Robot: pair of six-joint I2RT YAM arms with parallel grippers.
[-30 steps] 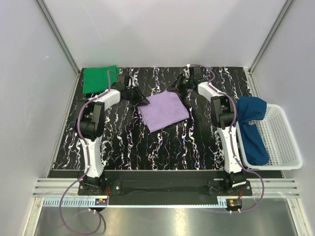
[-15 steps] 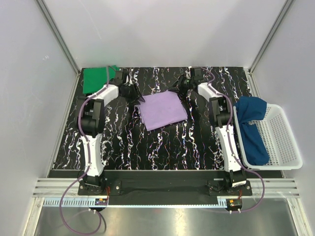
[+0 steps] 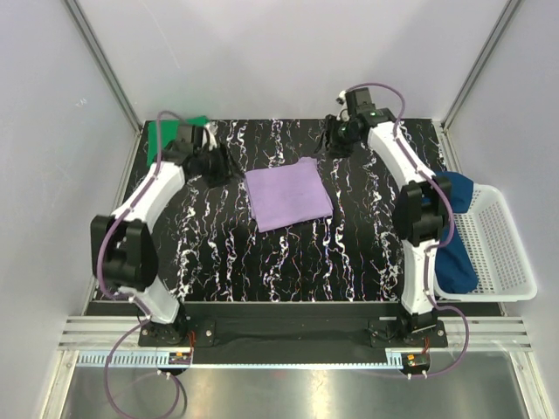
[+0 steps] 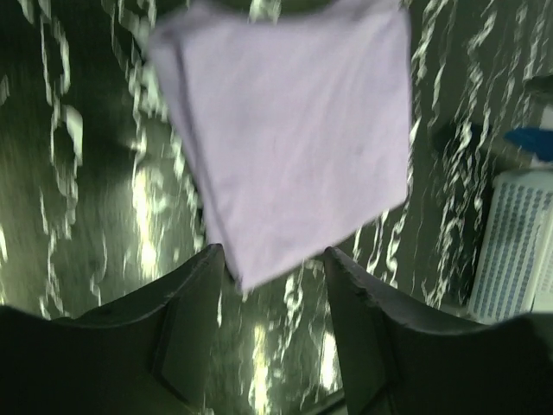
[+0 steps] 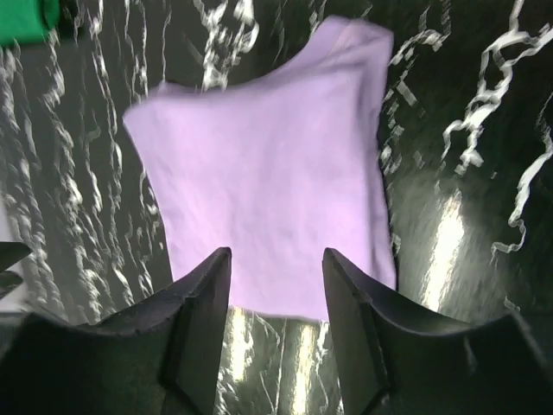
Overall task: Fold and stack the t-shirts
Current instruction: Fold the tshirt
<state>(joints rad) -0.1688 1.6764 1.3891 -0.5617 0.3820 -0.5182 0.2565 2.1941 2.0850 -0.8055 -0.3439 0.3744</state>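
Both grippers stand spread and empty. From above, the left gripper [image 3: 214,163] sits just beside the far left corner of the folded lavender t-shirt [image 3: 288,194]. The right gripper [image 3: 336,140] is off its far right corner.

The lavender t-shirt lies mid-table [image 3: 349,253] toward the far edge. It is nearly square with no clear long axis, and sits slightly askew to the table's edges. The green t-shirt [image 3: 160,135] lies in the far left corner. The blue t-shirt [image 3: 456,262] hangs in the basket [image 3: 511,253] at the right edge.

The left wrist view shows nothing between the fingers [image 4: 194,285], with one cloth corner pointing at them. The right wrist view shows the same empty gap.

Pinching only the top layer would likely unfold it on the way to the green t-shirt.
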